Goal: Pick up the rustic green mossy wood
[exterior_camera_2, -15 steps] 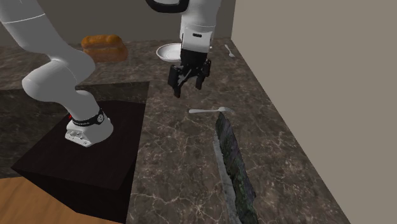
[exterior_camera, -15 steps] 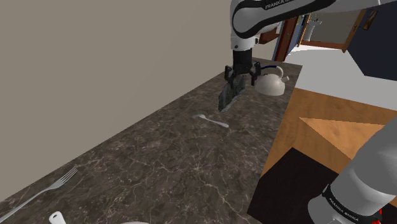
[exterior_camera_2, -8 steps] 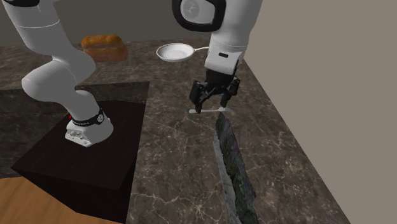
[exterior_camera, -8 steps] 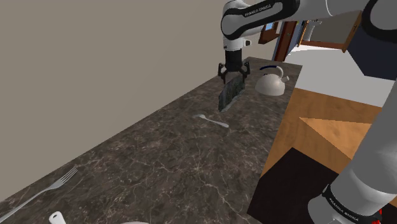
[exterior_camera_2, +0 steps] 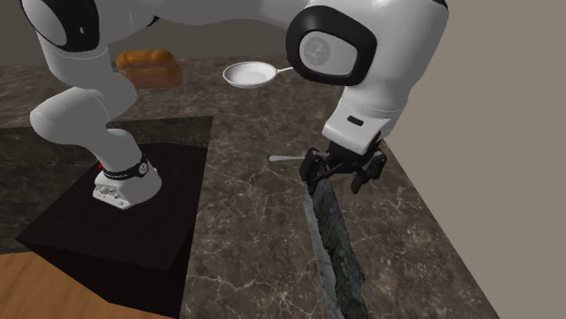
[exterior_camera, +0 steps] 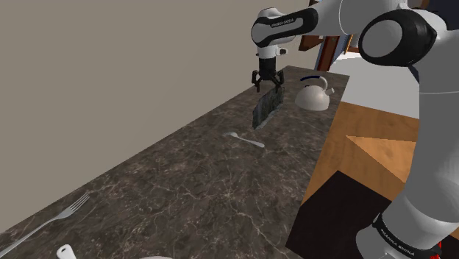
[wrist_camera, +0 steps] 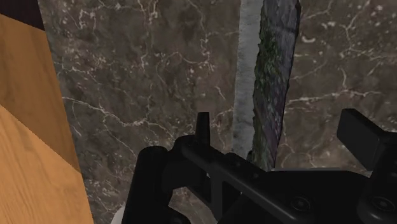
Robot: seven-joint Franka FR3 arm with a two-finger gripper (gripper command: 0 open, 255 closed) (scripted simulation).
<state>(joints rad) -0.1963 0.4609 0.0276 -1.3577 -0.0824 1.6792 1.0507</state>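
The mossy wood (exterior_camera: 266, 109) is a long, thin grey-green slab standing on edge on the dark marble counter (exterior_camera: 191, 184), near the wall. It runs toward the second exterior view's bottom edge (exterior_camera_2: 334, 245). My gripper (exterior_camera: 266, 82) hangs just above the slab's far end, pointing down. The gripper (exterior_camera_2: 337, 178) is over the slab's end farthest from the spoon. Through the wrist view the wood (wrist_camera: 273, 70) runs between the fingers of the gripper (wrist_camera: 280, 137), which stand apart on either side without touching it. The gripper is open.
A white kettle (exterior_camera: 312, 94) stands beyond the wood. A pale spoon (exterior_camera: 246, 140) lies on the counter close to the slab's near end. A fork (exterior_camera: 55, 217), a white pan (exterior_camera_2: 247, 74) and a bread loaf (exterior_camera_2: 147, 68) lie farther off. The wall (exterior_camera: 110, 73) borders the counter.
The gripper has moved toward the wall, from beside the wood to directly over its end, and has come lower. Its fingers stay apart. The wood has not moved.
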